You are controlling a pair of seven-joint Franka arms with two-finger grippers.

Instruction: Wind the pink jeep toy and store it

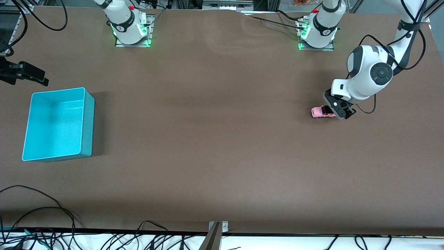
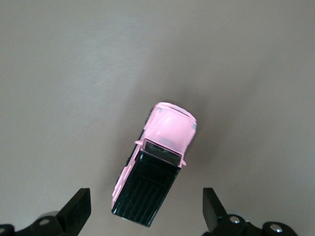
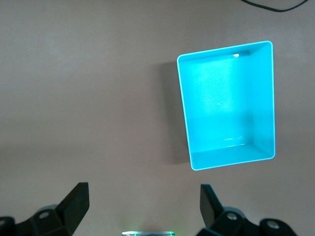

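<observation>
The pink jeep toy stands on the brown table near the left arm's end. My left gripper is low over its rear end. In the left wrist view the jeep lies slanted, with its black roof between the open fingers of my left gripper, apart from both. My right gripper is open and empty, high above the table. The teal bin stands empty at the right arm's end, and the right wrist view shows it from above.
My right gripper sticks in over the table edge, higher in the front view than the bin. Cables lie along the table's near edge. The two arm bases stand at the table's top edge.
</observation>
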